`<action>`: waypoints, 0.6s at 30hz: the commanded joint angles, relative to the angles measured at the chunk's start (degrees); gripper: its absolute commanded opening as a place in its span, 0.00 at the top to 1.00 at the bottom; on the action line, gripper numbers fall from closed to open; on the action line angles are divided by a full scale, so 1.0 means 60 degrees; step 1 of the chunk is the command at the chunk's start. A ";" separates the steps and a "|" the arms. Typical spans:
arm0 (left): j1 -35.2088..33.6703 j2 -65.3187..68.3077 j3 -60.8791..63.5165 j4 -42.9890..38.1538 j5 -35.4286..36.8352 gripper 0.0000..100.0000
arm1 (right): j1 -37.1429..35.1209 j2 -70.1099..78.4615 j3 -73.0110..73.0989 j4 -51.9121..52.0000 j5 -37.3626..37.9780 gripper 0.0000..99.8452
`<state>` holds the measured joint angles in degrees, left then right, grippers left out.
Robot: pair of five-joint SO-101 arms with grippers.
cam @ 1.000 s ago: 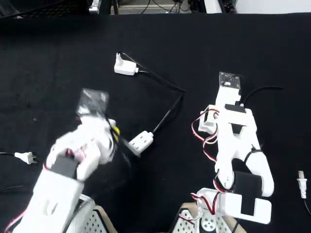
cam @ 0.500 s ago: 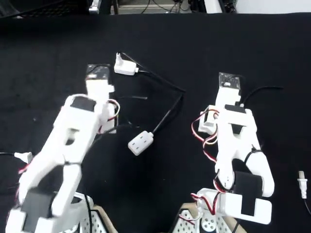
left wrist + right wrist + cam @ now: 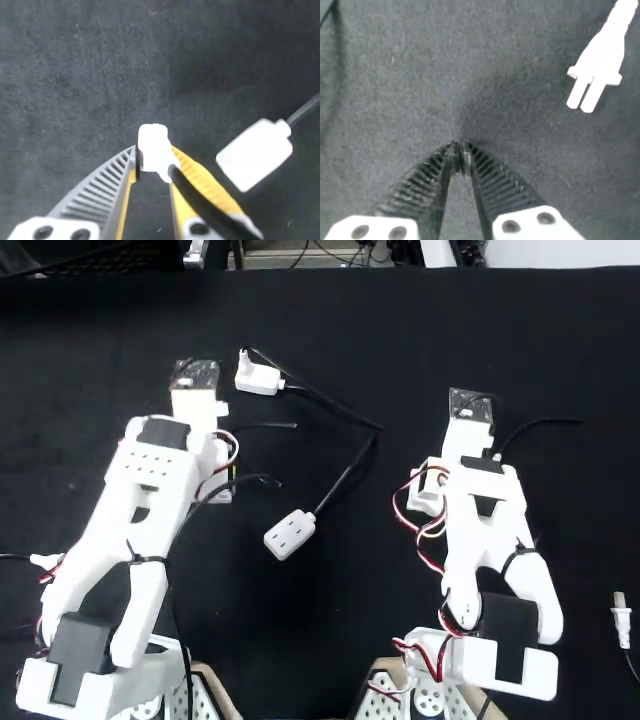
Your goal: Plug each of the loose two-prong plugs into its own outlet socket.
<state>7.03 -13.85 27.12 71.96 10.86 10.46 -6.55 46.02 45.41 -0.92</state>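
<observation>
Swinging away from white socket block (image 3: 290, 533) within last second, left gripper (image 3: 153, 159) now hangs well apart from it, jaws clamped on white plug (image 3: 151, 141); insertion looks some way off. Right gripper (image 3: 458, 150), also apart from block, pinched shut, empty.

A matte black, felt-like cloth (image 3: 560, 330) covers the whole tabletop, evenly lit and flecked with faint lint. Past the cloth's far edge runs a narrow pale strip of surface (image 3: 290, 254) crossed by thin dark cables (image 3: 345, 252), with a white panel (image 3: 437, 250) beside them. At the cloth's near edge a light wooden board (image 3: 208, 681) peeks out.
</observation>
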 commanded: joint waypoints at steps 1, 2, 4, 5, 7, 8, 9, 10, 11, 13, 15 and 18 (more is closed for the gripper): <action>-0.0022 -0.0308 0.0696 -0.1509 0.1861 0.97 | -0.0161 -0.0022 -0.0022 -0.0117 0.0000 0.99; -0.0051 -0.0308 0.0857 -0.1744 0.2359 0.97 | -0.0161 -0.0022 -0.0022 -0.0117 0.0000 0.99; -0.0125 -0.0410 0.1004 -0.1963 0.3311 0.97 | -0.0161 -0.0022 -0.0022 -0.0117 0.0000 0.99; -0.0139 -0.0571 0.1077 -0.1978 0.3663 0.97 | -0.0161 -0.0022 -0.0022 -0.0117 0.0000 0.99; -0.0125 -0.1070 0.1150 -0.1934 0.4044 0.97 | -0.0161 -0.0022 -0.0022 -0.0132 0.0000 0.99; -0.0095 -0.1407 0.1297 -0.1978 0.4088 0.97 | -0.0161 -0.0022 -0.0022 -0.0132 0.0000 0.99; -0.0066 -0.1817 0.1458 -0.1993 0.4088 0.97 | -0.0161 -0.0022 -0.0022 -0.0132 0.0000 0.99; -0.0037 -0.2242 0.1634 -0.1993 0.4073 0.97 | -0.0161 -0.0022 -0.0022 -0.0132 0.0000 0.99; -0.0037 -0.2711 0.1868 -0.2007 0.4073 0.97 | -0.0161 -0.0022 -0.0022 -0.0132 0.0000 0.99; -0.0125 -0.3619 0.2527 -0.2330 0.4073 0.97 | -0.0161 -0.0022 -0.0022 -0.0132 0.0000 0.99; -0.0139 -0.4527 0.3333 -0.2872 0.3766 0.97 | -0.0161 -0.0007 -0.0022 -0.0132 0.0000 0.99; -0.0125 -0.5495 0.4286 -0.3341 0.3516 0.97 | -0.0161 -0.0007 -0.0022 -0.0132 0.0000 0.99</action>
<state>6.86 -38.11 47.78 55.96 33.63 10.29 -6.55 46.02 45.41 -0.92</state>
